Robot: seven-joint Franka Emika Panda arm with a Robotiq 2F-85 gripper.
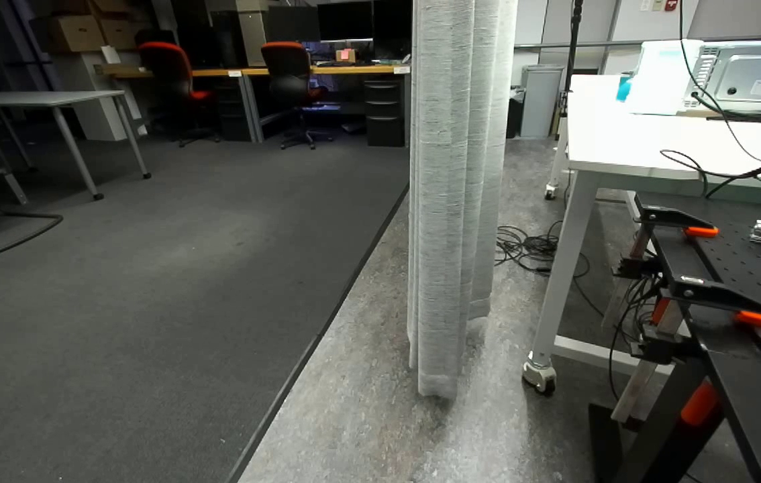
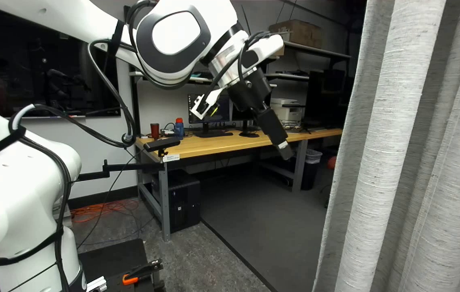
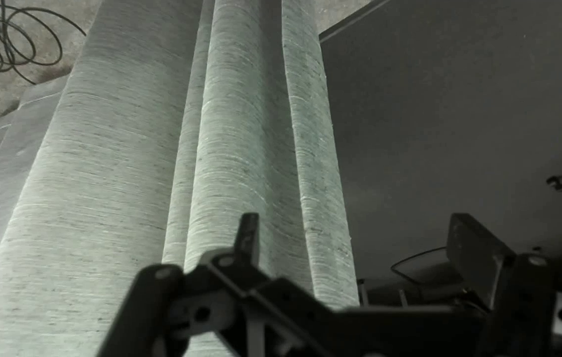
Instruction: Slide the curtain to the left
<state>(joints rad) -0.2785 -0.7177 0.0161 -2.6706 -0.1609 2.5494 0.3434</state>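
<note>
Near the tall, pleated, grey-white fabric curtain (image 3: pixel 152 158), we see the black, jointed, two-fingered gripper (image 3: pixel 356 230) spread well apart.

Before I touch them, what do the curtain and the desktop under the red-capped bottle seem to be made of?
The curtain looks like matte woven cloth, perhaps linen: fine streaks and soft pleats show. The desktop seems smooth wood or laminate, judging by its tan colour; grain is unclear.
</note>
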